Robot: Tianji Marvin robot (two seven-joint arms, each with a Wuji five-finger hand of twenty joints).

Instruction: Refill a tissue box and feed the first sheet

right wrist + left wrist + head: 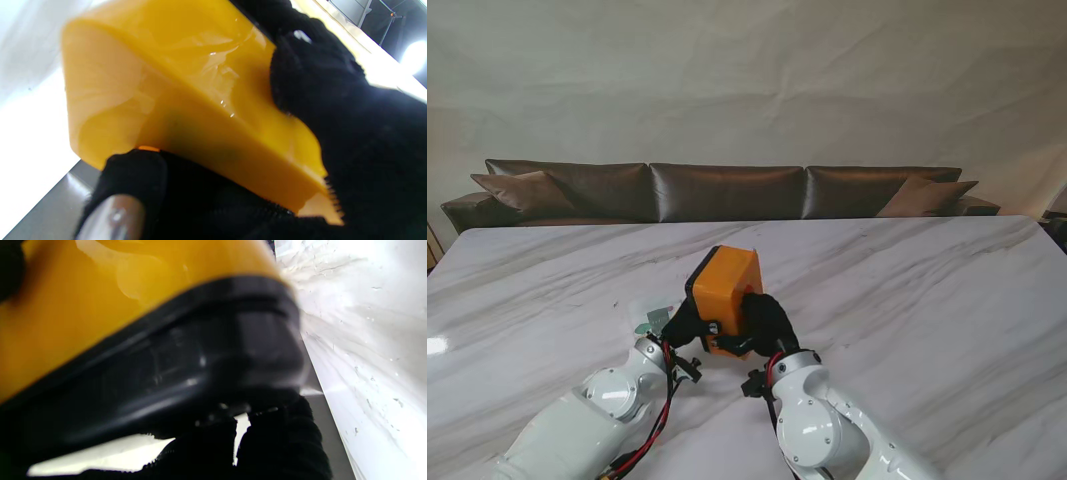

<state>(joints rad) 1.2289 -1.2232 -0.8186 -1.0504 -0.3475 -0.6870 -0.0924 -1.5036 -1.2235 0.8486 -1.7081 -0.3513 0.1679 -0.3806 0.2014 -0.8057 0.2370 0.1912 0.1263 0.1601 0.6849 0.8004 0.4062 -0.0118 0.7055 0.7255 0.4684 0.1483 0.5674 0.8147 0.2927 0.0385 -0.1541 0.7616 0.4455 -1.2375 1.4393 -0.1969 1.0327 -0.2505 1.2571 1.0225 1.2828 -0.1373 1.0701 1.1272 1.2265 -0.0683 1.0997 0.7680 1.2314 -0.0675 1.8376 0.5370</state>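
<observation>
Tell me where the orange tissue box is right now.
In the stand view the orange tissue box is tilted up near the table's middle, close to me, held between the left hand and the right hand.

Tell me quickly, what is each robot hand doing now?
Left robot hand: closed on the orange plastic tissue box with black base.
Right robot hand: closed on the same box.

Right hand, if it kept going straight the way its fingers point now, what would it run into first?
The orange tissue box. The right hand is already closed on it, so nothing lies between. The left hand holds the box's other side; depth past the box is unclear.
</observation>
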